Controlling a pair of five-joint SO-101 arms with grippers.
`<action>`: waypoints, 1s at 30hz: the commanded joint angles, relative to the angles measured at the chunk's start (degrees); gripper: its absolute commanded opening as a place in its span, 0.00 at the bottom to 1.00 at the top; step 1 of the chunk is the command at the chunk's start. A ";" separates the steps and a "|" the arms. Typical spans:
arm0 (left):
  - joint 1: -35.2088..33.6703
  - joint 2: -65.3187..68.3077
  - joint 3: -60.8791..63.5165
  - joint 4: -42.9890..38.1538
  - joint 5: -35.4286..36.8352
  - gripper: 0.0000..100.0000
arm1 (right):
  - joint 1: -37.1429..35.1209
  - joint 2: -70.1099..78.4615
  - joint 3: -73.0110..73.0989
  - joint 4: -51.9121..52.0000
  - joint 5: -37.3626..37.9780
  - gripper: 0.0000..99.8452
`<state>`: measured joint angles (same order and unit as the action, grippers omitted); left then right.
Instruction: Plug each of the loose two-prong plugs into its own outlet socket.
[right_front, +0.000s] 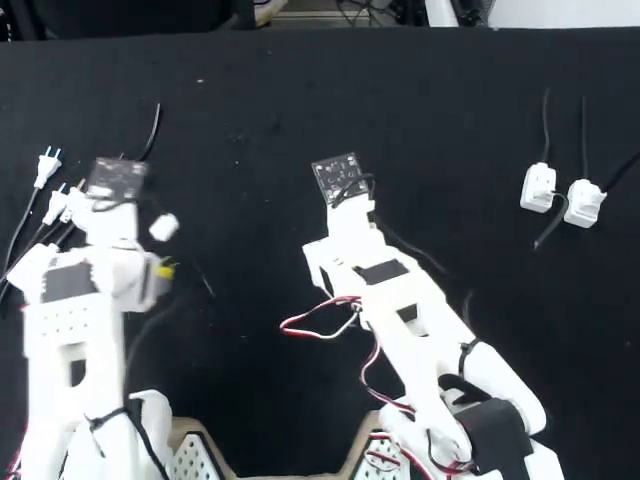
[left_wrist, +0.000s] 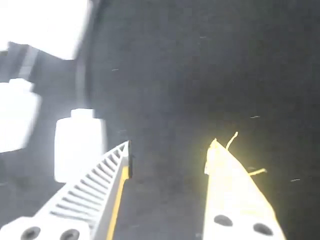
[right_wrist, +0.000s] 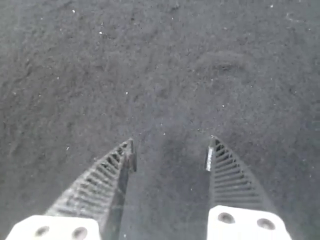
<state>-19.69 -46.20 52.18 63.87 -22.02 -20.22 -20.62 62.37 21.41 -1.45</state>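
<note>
Three white two-prong plugs (right_front: 45, 165) (right_front: 55, 205) with black cords lie at the table's far left, beside the left arm (right_front: 75, 290). In the left wrist view my left gripper (left_wrist: 170, 150) is open, with only black cloth between its fingers. A blurred white plug body (left_wrist: 77, 145) lies just outside one finger (left_wrist: 117, 165), and a second plug body (left_wrist: 15, 117) farther off. Two white outlet sockets (right_front: 538, 187) (right_front: 585, 203) sit at the far right. My right gripper (right_wrist: 170, 150) is open over bare cloth, holding nothing.
Black cloth (right_front: 250, 110) covers the whole table. The right arm (right_front: 400, 300) stretches across the middle, with red and white wires looping beside it. Thin black cords run back from the sockets. A small white piece (right_front: 163, 227) sits by the left arm.
</note>
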 joint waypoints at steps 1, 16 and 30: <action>-9.45 -0.18 -7.60 3.43 -11.96 0.25 | -0.62 -2.42 -0.48 0.35 0.44 0.21; -21.76 3.08 -2.42 -6.77 -32.26 0.25 | -0.62 -2.07 -0.22 0.44 0.53 0.21; -22.90 31.47 -11.03 -13.19 -31.91 0.25 | -0.62 -2.07 0.40 0.18 0.53 0.21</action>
<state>-42.20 -20.62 47.34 51.38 -53.85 -20.22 -20.62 63.16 21.41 -1.45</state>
